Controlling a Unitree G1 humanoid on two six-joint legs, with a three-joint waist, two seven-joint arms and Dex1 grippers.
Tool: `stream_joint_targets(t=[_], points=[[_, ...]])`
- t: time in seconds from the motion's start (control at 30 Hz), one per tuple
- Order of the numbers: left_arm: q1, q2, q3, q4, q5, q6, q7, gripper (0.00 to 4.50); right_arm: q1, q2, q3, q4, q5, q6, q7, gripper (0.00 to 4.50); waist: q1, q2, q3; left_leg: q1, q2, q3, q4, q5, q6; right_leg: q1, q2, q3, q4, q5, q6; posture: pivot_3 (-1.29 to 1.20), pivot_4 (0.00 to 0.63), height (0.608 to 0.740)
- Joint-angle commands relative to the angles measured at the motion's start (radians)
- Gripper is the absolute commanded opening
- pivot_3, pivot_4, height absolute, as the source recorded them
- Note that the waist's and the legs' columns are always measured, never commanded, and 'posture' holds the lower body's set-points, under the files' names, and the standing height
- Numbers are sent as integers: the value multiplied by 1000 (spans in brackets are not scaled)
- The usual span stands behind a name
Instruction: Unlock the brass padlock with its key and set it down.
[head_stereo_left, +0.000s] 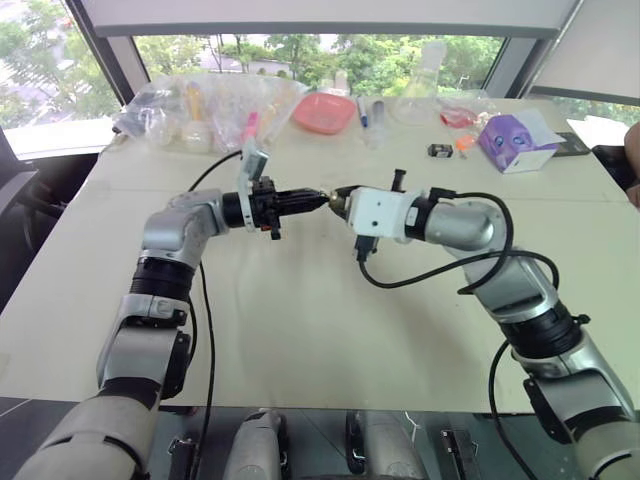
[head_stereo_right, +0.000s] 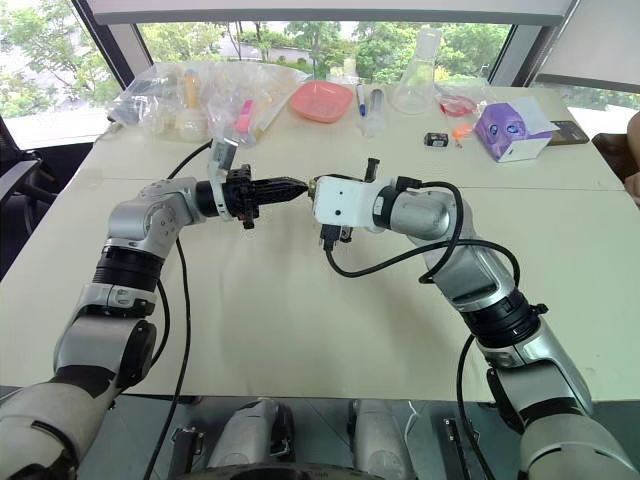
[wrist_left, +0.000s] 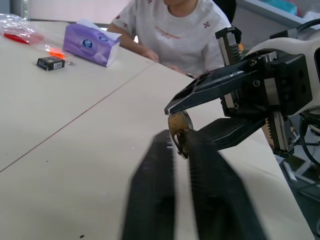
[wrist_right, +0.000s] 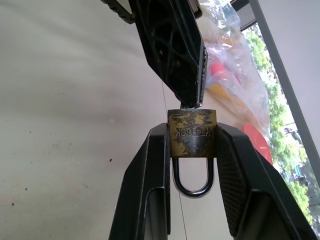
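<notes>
2 grippers meet midair: right gripper (wrist_right: 192, 145) clamps the padlock (wrist_right: 192, 133), left gripper (head_stereo_left: 318, 201) pinches shut at its key end; twisting could wrench it loose.

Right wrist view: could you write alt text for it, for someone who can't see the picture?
A small brass padlock is clamped between the right gripper's two black jaws, its dark shackle loop hanging toward the camera. The left gripper meets the lock's far end, jaws shut, above a pale table, with clear plastic bags and a window beyond.
</notes>
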Motion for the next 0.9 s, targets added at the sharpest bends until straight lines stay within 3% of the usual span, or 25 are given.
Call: stream_joint_targets(t=[0.03,0.17,0.27,0.4,0.53,0.67,0.77,0.87,0.9], points=[[-11,10,6,-25,6,-26,-15,62,-11,9,-34,-37,-3,-6,-12,668,0,0,0,0,0,0,0,0,0,0,0,0,0,0,0,0,150,733],[-6,13,-2,-31,46,-96,-7,62,-13,12,-34,-35,-5,-9,-12,668,1,0,0,0,0,0,0,0,0,0,0,0,0,0,0,0,150,733],[7,15,-26,-37,121,-239,17,62,-15,13,-35,-32,-6,-10,-14,668,1,0,0,0,0,0,0,0,0,0,0,0,0,0,0,0,150,733],[21,5,-55,-17,254,-567,88,62,-14,13,-38,-23,-7,-12,-16,668,1,0,0,0,0,0,0,0,0,0,0,0,0,0,0,0,150,733],[18,14,-74,30,312,-705,106,62,-14,15,-39,-18,-7,-15,-15,668,2,0,0,0,0,1,0,0,0,0,0,0,0,0,0,0,150,733],[-33,25,-10,26,116,-271,25,62,-22,19,-38,-5,-16,-30,-22,668,1,0,0,0,0,0,0,0,0,0,0,0,0,0,0,0,150,733],[-55,42,13,27,61,-140,3,846,-26,21,-36,0,-26,-41,-27,668,-3,0,0,0,0,0,0,0,0,0,0,0,0,0,0,0,150,733],[-90,59,34,52,18,3,-5,2216,-33,24,-36,7,-38,-57,-36,668,-4,0,0,0,0,-1,0,0,0,0,1,0,0,0,0,0,150,733],[-112,52,58,78,-1,37,11,2216,-35,26,-37,9,-42,-64,-40,668,-3,0,0,0,0,-1,0,0,0,0,1,0,0,0,0,0,150,733]])
